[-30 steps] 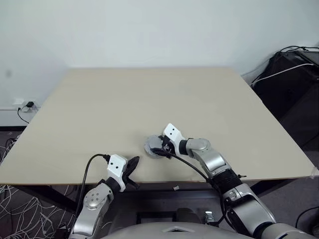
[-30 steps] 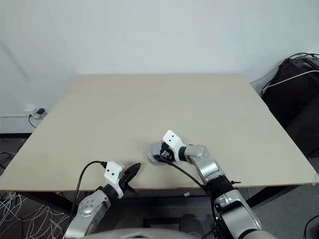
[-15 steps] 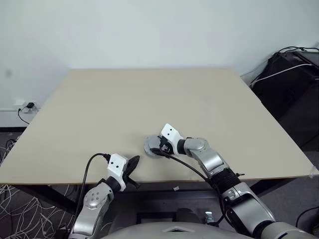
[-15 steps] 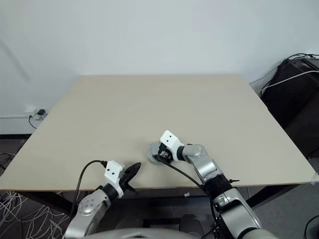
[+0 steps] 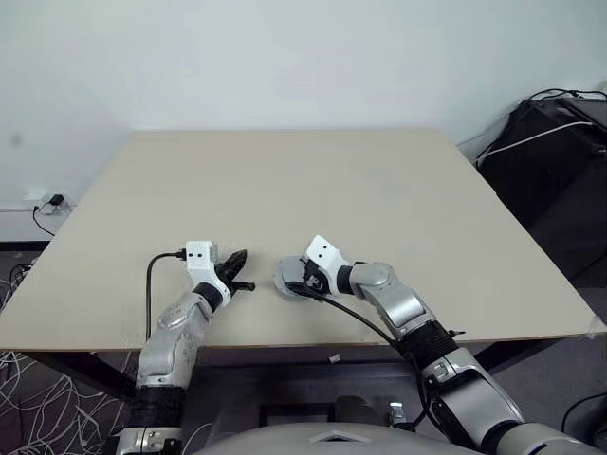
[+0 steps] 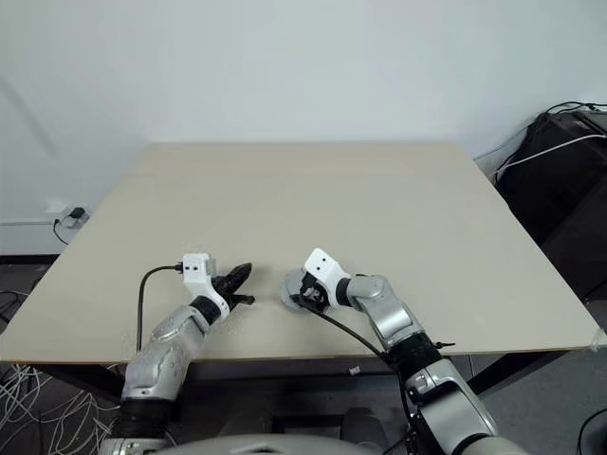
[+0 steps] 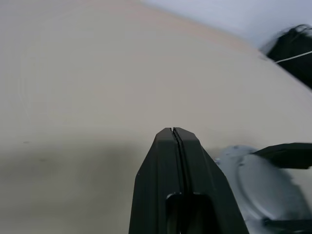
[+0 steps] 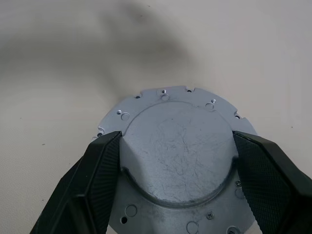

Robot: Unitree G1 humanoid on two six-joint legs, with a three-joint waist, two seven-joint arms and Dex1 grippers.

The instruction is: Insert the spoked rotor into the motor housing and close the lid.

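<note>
Right gripper (image 8: 178,161) clamping the lid (image 8: 178,163) on the table (image 5: 285,190).
Fingers are pressing both sides of the disc's raised dome near the front edge; left gripper (image 5: 237,270), pinched empty, is hovering just beside it.

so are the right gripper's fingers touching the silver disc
Touching. In the right wrist view both fingers of the right gripper press against the raised dome of the lid, no gap either side.

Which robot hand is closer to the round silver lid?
The right. The right gripper has a finger on each side of the lid on the table. The left gripper, shut, is beside it, apart.
</note>
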